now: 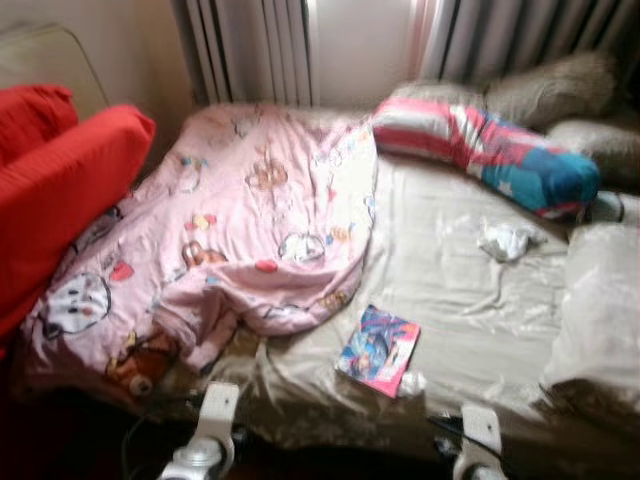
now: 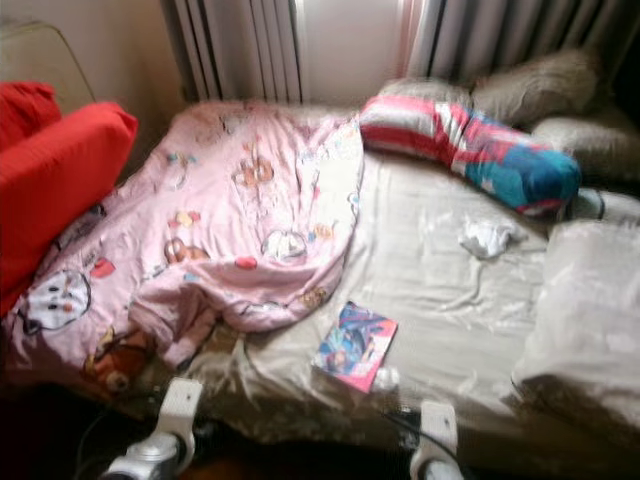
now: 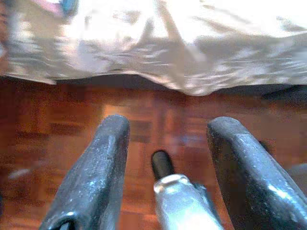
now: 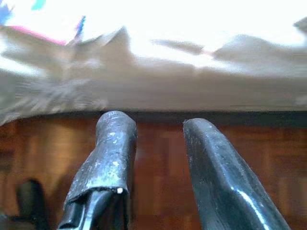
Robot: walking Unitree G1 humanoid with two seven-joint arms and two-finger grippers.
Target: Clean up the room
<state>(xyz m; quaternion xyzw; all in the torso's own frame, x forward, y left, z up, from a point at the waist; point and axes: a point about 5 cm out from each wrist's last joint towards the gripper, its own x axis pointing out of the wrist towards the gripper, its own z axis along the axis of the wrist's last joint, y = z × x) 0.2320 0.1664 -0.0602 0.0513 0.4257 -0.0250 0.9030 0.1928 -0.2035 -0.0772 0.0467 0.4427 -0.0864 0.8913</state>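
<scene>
Presently the bed (image 1: 450, 250), covered in a beige sheet, lies ahead of both sets of fingers, its near edge hanging just above the wooden floor (image 3: 57, 158). A pink cartoon-print blanket (image 1: 240, 220) is crumpled over the bed's left half, ahead of the left fingers. A red cushion (image 1: 60, 190) rests against the blanket's left side. A striped red, white and blue pillow (image 1: 480, 150) lies at the far side, with grey pillows (image 1: 550, 90) behind it and a pale one (image 1: 600, 300) beyond the right fingers on the right. A colourful book (image 1: 378, 350) lies on the sheet near the front edge, ahead of and between the two pairs of fingers. A small white crumpled item (image 1: 505, 240) sits farther back, beyond the right fingers.

Left gripper (image 3: 168, 143): fingers apart, holding nothing, low over the floor before the bed's edge. Right gripper (image 4: 158, 139): fingers apart, empty, likewise low before the bed's edge.
</scene>
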